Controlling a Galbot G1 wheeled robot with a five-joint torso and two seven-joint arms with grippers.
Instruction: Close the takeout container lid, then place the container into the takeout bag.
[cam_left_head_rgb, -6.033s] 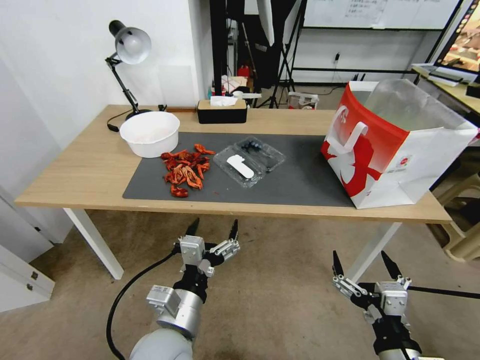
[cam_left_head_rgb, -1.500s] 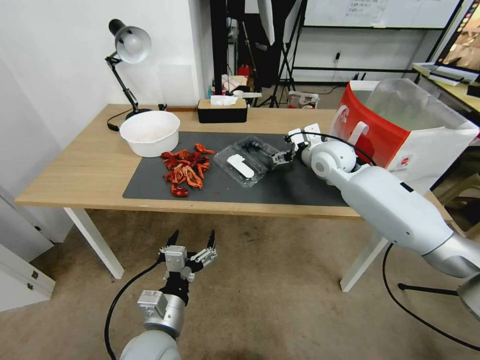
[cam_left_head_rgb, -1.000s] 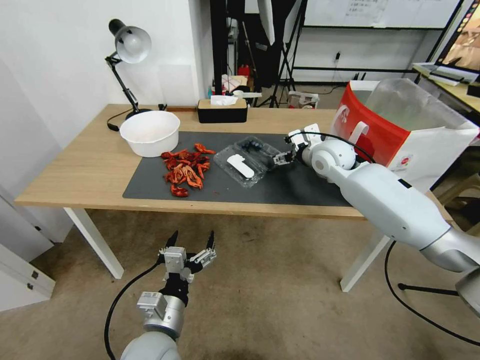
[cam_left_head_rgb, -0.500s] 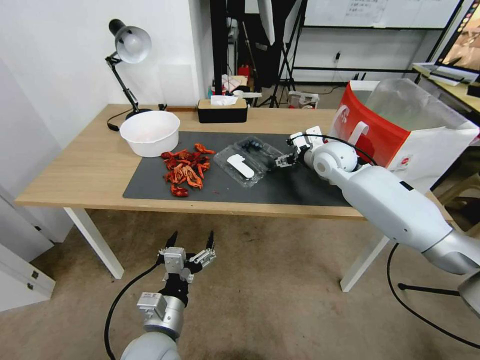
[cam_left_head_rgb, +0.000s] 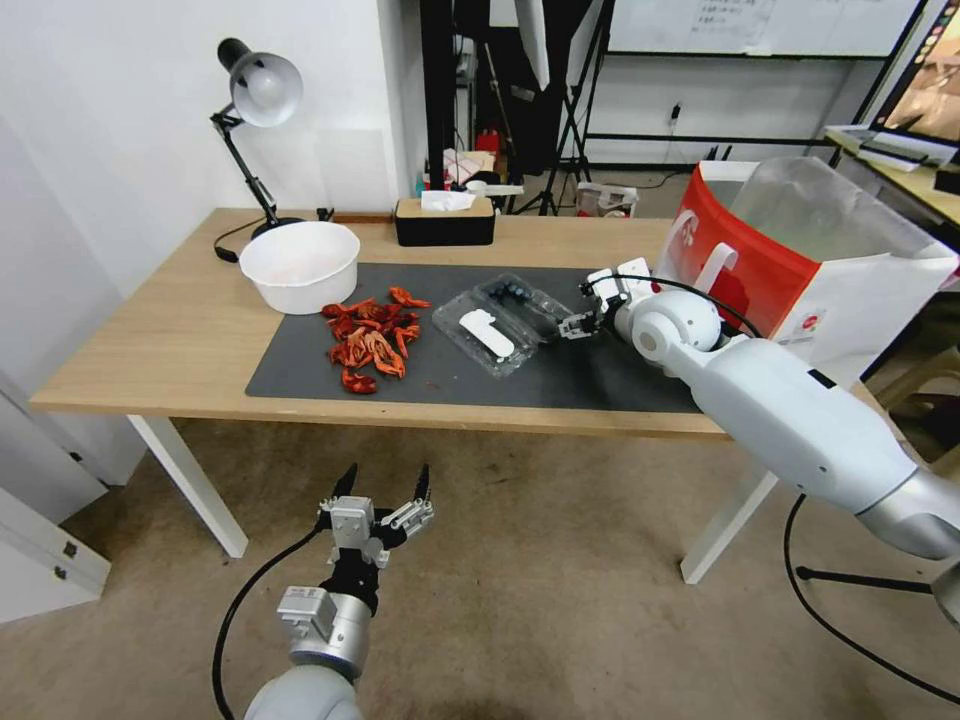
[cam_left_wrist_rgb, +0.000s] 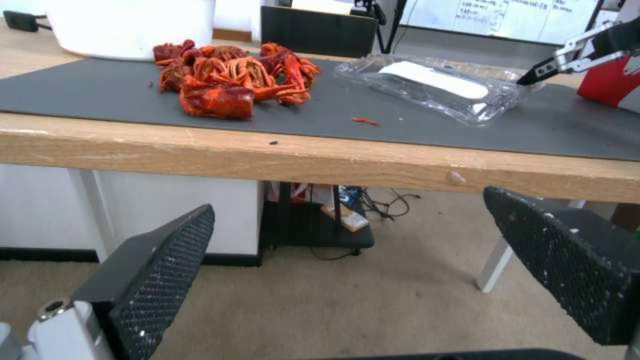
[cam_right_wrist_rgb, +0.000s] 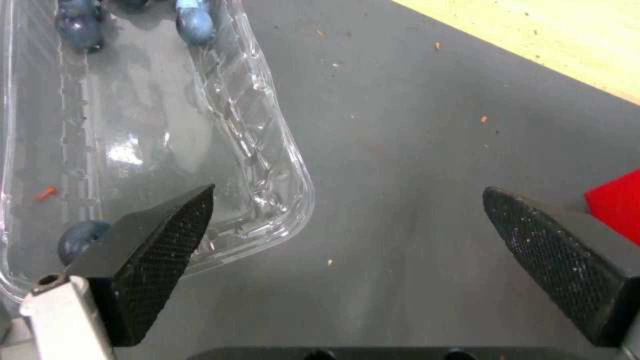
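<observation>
**Right gripper at the open container's edge**

The container (cam_left_head_rgb: 503, 322) lies open and flat on the grey mat (cam_left_head_rgb: 600, 370), between the red crayfish pile (cam_left_head_rgb: 368, 338) and the bag (cam_left_head_rgb: 800, 290). It is clear, ribbed plastic; one half holds a white oblong piece (cam_left_head_rgb: 486, 333), the other, the tray (cam_right_wrist_rgb: 160, 125), holds dark berries (cam_right_wrist_rgb: 80, 25).

The right gripper (cam_left_head_rgb: 574, 325) sits low over the mat beside the tray's bag-side rim, fingers (cam_right_wrist_rgb: 157, 240) spread wide and holding nothing. One finger is over the tray's corner, the other over bare mat; whether it touches the plastic is unclear.

The left gripper (cam_left_head_rgb: 384, 483) hangs below the table (cam_left_head_rgb: 150, 340) edge, fingers (cam_left_wrist_rgb: 153, 270) wide apart and empty.
</observation>
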